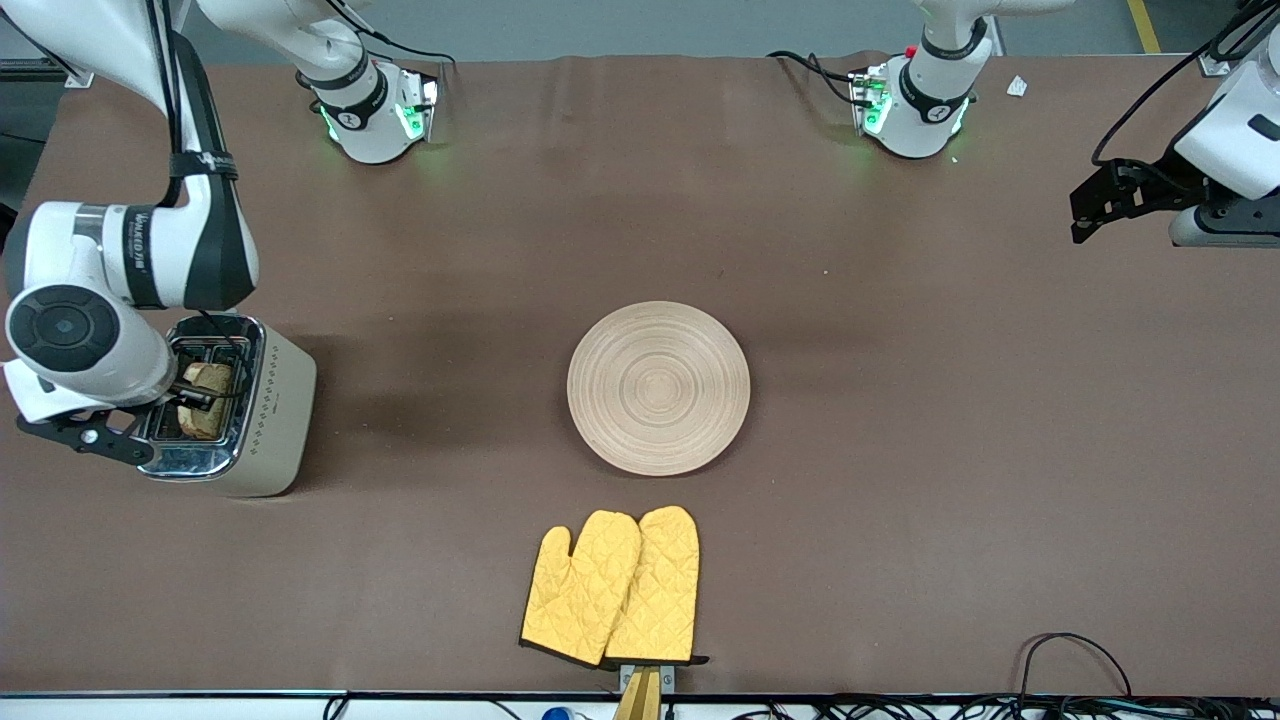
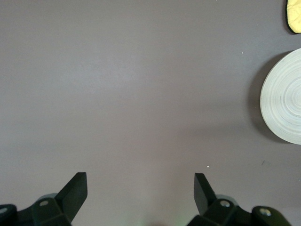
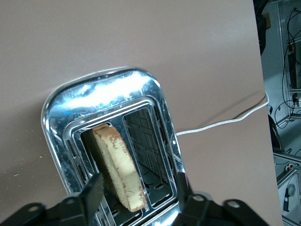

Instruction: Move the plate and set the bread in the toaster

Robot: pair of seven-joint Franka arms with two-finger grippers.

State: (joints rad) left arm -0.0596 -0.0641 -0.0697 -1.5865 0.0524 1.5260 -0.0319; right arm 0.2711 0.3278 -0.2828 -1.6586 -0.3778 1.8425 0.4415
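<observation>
The cream toaster [image 1: 275, 405] stands at the right arm's end of the table. The brown bread slice [image 1: 205, 395] leans tilted in one slot and sticks up out of it, as the right wrist view [image 3: 117, 165] shows. My right gripper [image 1: 180, 398] hangs just over the toaster's chrome top [image 3: 101, 92], open [image 3: 138, 186], with a finger on each side of the slice. The wooden plate [image 1: 658, 388] lies empty at the table's middle and also shows in the left wrist view [image 2: 284, 96]. My left gripper [image 1: 1085, 215] waits open [image 2: 140, 188] over bare table at the left arm's end.
Two yellow oven mitts [image 1: 612, 585] lie nearer to the front camera than the plate, at the table's edge; one tip shows in the left wrist view [image 2: 294, 16]. The toaster's white cord [image 3: 221, 123] trails off the table. Cables lie along the front edge.
</observation>
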